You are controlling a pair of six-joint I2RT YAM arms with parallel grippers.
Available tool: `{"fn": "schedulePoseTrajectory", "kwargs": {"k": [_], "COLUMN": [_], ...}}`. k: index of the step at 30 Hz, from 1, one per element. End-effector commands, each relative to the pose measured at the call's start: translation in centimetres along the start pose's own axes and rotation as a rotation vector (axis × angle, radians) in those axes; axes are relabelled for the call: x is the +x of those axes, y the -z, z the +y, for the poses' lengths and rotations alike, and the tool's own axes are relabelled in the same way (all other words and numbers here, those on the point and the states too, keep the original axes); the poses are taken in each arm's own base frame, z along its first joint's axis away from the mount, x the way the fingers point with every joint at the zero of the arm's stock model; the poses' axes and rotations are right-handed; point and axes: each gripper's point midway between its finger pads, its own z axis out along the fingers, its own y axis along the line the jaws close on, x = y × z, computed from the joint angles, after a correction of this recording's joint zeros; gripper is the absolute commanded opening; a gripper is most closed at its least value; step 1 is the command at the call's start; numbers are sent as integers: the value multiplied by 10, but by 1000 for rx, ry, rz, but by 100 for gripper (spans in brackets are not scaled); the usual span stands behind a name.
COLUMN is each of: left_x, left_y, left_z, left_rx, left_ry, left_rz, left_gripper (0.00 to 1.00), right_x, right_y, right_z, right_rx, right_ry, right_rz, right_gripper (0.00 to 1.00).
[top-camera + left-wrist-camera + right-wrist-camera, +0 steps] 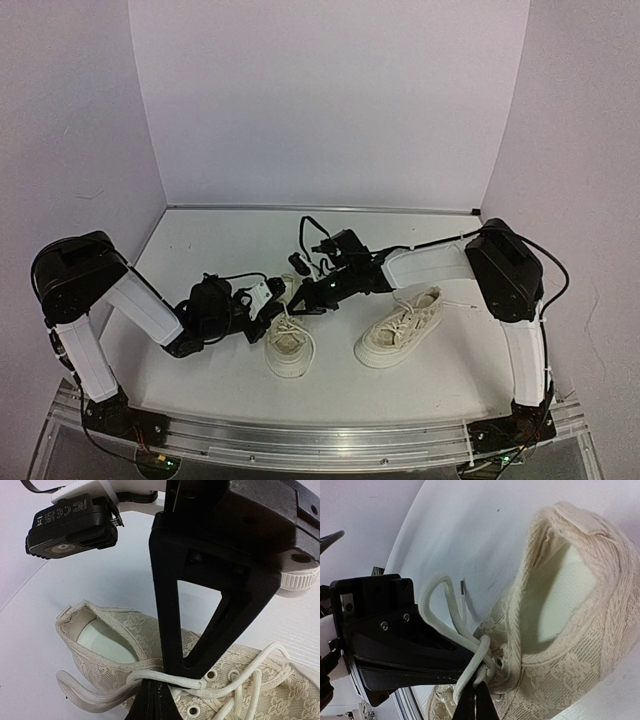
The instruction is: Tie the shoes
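White table (200, 250) is holding a shoe (286, 345) whose laces (481, 650) left gripper (167, 680) and right gripper (476, 690) are pinching tight

Fig. Robotics lab bench cell. White tabletop (200, 240) enclosed on 3 sides by plain pale panels (330, 100). Aluminium rail (330, 435) along near edge carries black-and-white left arm (140, 305) & right arm (430, 268), w/ exposed cables (302, 228) and a wrist cam module (70, 525).

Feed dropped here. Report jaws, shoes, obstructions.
Both jaws shut, each pinching a lace of the left-hand shoe. No bow seen. Other shoe untouched. No obstruction seen.
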Motion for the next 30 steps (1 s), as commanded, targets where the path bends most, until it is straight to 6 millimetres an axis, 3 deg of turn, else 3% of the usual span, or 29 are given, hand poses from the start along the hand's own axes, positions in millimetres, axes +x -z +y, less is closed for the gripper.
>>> {"fn": "schedulePoseTrajectory", "kwargs": {"k": [1, 18, 24, 30], "left_x": [-8, -8, -21, -48], "left_y": [-1, 9, 22, 50], "left_z": [2, 11, 16, 32], "left_rx": [-1, -38, -50, -94], "left_ry": [-21, -28, -10, 48], "left_rz": [-18, 19, 16, -2], "left_gripper": [0, 1, 22, 39], "right_x": [-16, -23, -24, -25], "right_y": [0, 17, 21, 23], "right_z": [15, 13, 11, 12], "right_rx": [-43, 11, 31, 35], "right_ry": [45, 54, 57, 63], "right_rz": [-40, -92, -105, -111], "right_gripper": [0, 0, 0, 0]}}
